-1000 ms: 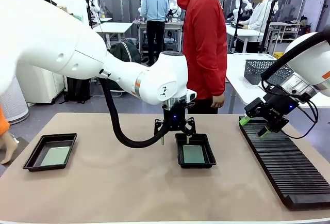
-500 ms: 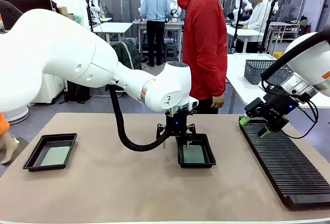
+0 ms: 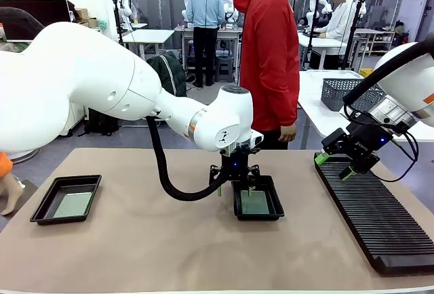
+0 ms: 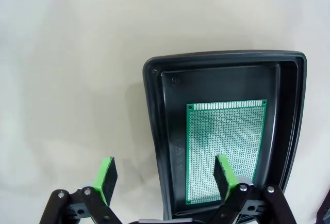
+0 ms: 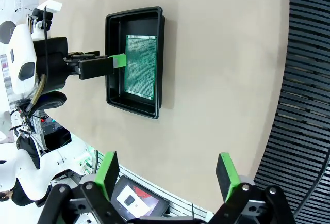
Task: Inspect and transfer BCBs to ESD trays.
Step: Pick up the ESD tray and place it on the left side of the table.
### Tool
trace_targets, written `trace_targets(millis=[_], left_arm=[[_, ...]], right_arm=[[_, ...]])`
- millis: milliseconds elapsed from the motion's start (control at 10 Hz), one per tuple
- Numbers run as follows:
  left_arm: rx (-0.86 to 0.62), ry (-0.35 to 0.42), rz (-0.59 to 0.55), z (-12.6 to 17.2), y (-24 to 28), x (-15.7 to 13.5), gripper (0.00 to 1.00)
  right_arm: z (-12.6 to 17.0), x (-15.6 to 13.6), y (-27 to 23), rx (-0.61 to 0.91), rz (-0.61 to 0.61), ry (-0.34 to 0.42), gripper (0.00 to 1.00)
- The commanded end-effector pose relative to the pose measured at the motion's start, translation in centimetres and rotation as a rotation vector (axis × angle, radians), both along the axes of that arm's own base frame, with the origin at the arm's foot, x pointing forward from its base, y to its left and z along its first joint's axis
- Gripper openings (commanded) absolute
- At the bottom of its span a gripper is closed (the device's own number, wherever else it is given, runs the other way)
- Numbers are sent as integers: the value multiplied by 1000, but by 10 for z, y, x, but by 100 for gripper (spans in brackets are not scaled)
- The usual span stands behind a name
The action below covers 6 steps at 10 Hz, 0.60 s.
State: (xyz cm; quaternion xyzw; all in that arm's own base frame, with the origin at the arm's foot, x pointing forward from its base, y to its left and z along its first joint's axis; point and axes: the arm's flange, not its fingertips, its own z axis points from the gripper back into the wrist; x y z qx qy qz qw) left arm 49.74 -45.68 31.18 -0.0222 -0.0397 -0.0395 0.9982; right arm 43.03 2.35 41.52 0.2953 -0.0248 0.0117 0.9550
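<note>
Front view: the left gripper [image 3: 234,187] hangs with fingers spread, empty, astride the near-left rim of the middle ESD tray [image 3: 258,199]; a second tray [image 3: 66,199] sits far off. Left wrist view: a PCB [image 4: 225,146] lies flat beyond one finger [image 4: 223,176]. Right wrist view: the right gripper [image 5: 167,176] gapes wide beside the slotted rack [image 5: 304,105]. Judging by this, both trays look filled.

The left arm reaches across the middle, wrist bent straight down, its tool [image 3: 234,187] pointing at the table with green-padded fingers [image 4: 106,179] spread wide and nothing between them. The right arm comes in from the right, its tool [image 3: 336,166] tilted down-left, fingers [image 5: 227,177] also apart and empty.
</note>
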Motion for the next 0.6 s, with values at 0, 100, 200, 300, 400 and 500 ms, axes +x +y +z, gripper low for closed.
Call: trace_targets(millis=[0, 100, 200, 300, 400, 500], left_arm=[[4, 1, 5, 2, 2, -2, 100], [4, 1, 5, 2, 2, -2, 100], [4, 1, 5, 2, 2, -2, 100], [4, 1, 5, 2, 2, -2, 100], [4, 1, 5, 2, 2, -2, 100], [4, 1, 5, 2, 2, -2, 100]], right_arm=[[1, 0, 1, -4, -26, 2, 100], [1, 0, 1, -4, -26, 2, 100], [1, 0, 1, -4, -26, 2, 100], [1, 0, 1, -4, -26, 2, 100], [1, 0, 1, -4, -26, 2, 100], [1, 0, 1, -4, -26, 2, 100]])
